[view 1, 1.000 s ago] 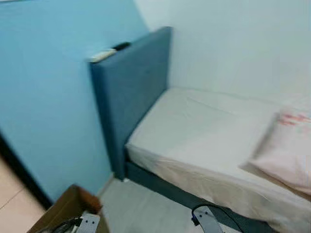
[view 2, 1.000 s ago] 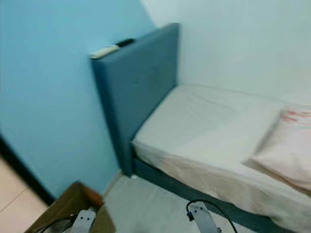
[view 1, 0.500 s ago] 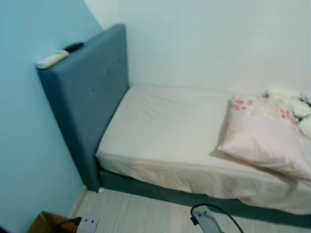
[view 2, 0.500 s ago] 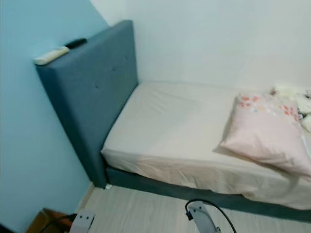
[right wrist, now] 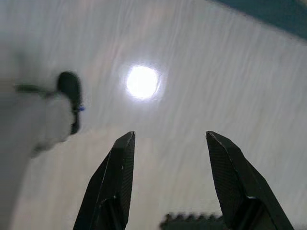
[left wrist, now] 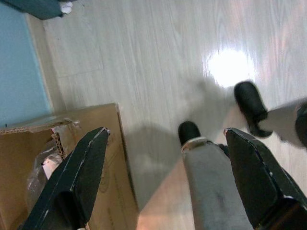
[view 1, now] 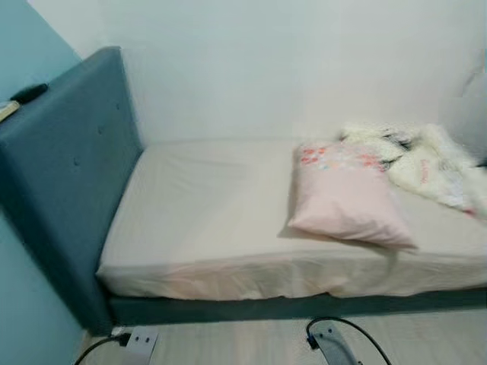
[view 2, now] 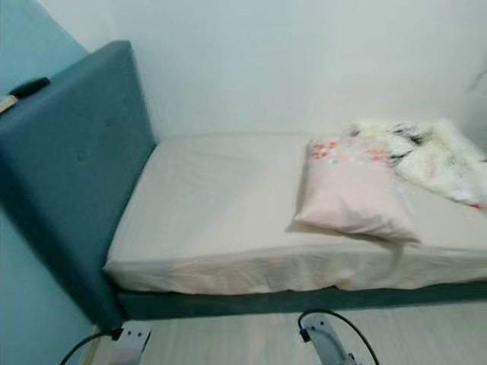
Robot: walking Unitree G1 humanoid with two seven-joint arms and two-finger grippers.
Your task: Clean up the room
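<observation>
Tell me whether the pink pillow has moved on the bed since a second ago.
Cannot tell of any real move. The whole view swung as the camera turned; the pink pillow lies on the mattress, far from the blue headboard, as before.

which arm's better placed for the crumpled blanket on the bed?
Right, probably. The crumpled blanket lies at the bed's right end, beyond the pink pillow. Both the right gripper and left gripper hang open over the floor.
</observation>
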